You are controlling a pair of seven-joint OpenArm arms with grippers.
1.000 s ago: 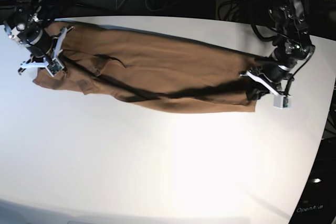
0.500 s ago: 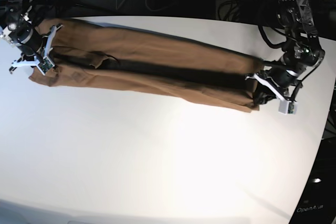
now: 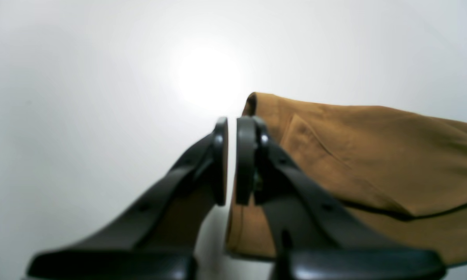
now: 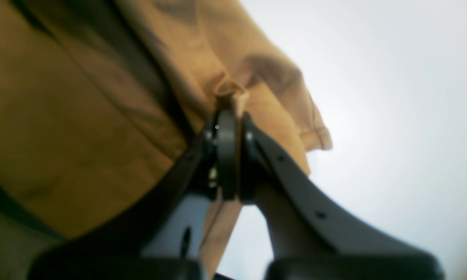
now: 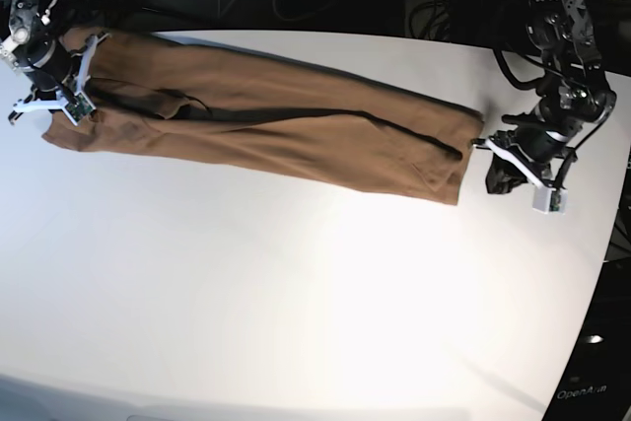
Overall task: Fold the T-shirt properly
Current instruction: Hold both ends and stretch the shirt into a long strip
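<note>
Base cam overhead, wide; both wrist cams close-up, sharing T-shirt (image 5: 266, 125) ends.

The T-shirt (image 5: 266, 125) lies lengthwise across the far half of the table (image 5: 296, 313). One gripper (image 5: 47, 96) stands at its left end, the other gripper (image 5: 490, 150) at its right end.

T-shirt (image 5: 276, 130): soft, thin tan cloth, matt, lightly creased, with stitched hems visible in the wrist views. Surface (image 5: 296, 303): white, smooth, semi-gloss, with a bright lamp glare on it. Left end effector (image 3: 230, 161): dark, smooth plastic-looking fingers (image 3: 246, 159), dull sheen, small fastener holes. Right end effector (image 4: 227, 153): same dark, smooth finish; its pads appear matt. White plastic-looking housings sit on both wrists in the base view
</note>
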